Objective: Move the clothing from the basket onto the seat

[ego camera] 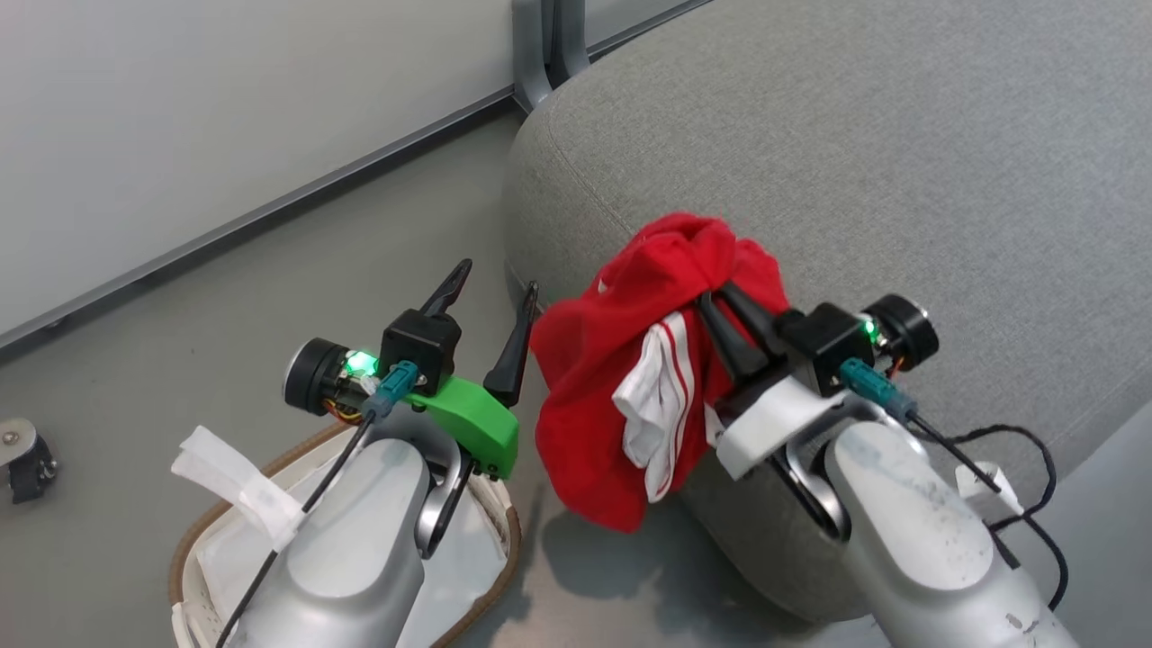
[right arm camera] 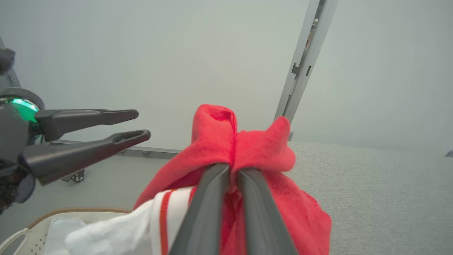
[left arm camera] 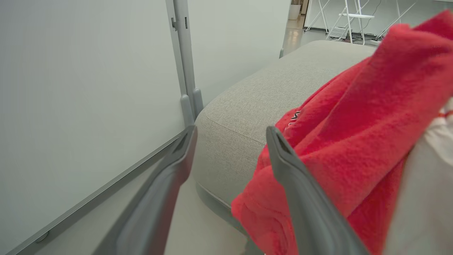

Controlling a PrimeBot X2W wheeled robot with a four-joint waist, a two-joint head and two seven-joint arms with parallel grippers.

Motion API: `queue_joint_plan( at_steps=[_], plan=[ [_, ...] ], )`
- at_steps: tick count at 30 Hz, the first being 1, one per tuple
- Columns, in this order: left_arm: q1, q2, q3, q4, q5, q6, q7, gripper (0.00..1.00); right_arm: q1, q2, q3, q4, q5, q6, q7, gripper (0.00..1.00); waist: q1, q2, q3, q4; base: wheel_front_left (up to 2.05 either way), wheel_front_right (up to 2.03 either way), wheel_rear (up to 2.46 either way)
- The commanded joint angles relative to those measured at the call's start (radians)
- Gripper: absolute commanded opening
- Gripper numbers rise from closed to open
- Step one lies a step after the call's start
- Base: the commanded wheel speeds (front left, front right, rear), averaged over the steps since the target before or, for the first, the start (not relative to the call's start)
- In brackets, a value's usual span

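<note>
The left forearm (ego camera: pixel 351 558) hides most of the basket (ego camera: pixel 514 533).

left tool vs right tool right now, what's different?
Grip: the left tool stands open and empty; the right tool is shut on the clothing.
Place: the left tool is over the floor beside the seat corner; the right tool is at the seat's near edge.
Bracket: green on the left tool, white on the right tool.
Shared: long dark fingers, green light lit.
</note>
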Motion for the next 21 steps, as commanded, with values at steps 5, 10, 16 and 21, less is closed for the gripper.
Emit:
queue_joint_plan(
  at_steps=[5,10,16,21],
  plan=[
    [0.004,0.028,0.018,-0.02,0.034,-0.01,-0.001,1.0,-0.147,0.0,-0.08,0.024,-0.109,-0.001,-0.003,0.0,0.0,-0.0001,0.085,0.027,0.0,0.0,0.0],
    [-0.031,0.043,0.023,-0.033,0.055,-0.02,-0.001,1.0,-0.282,-0.023,-0.19,0.068,-0.211,-0.002,-0.003,0.0,0.0,-0.0001,0.155,0.072,0.0,0.0,0.0],
    [-0.065,0.054,0.018,-0.045,0.075,-0.032,-0.001,1.0,-0.429,-0.097,-0.308,0.119,-0.301,-0.002,-0.003,0.0,0.0,-0.0001,0.24,0.123,0.0,0.0,0.0],
    [-0.099,0.063,0.011,-0.056,0.088,-0.039,-0.001,1.0,-0.533,-0.164,-0.406,0.174,-0.375,-0.002,-0.003,0.0,0.0,-0.0001,0.311,0.164,0.0,0.0,0.0]
  ],
)
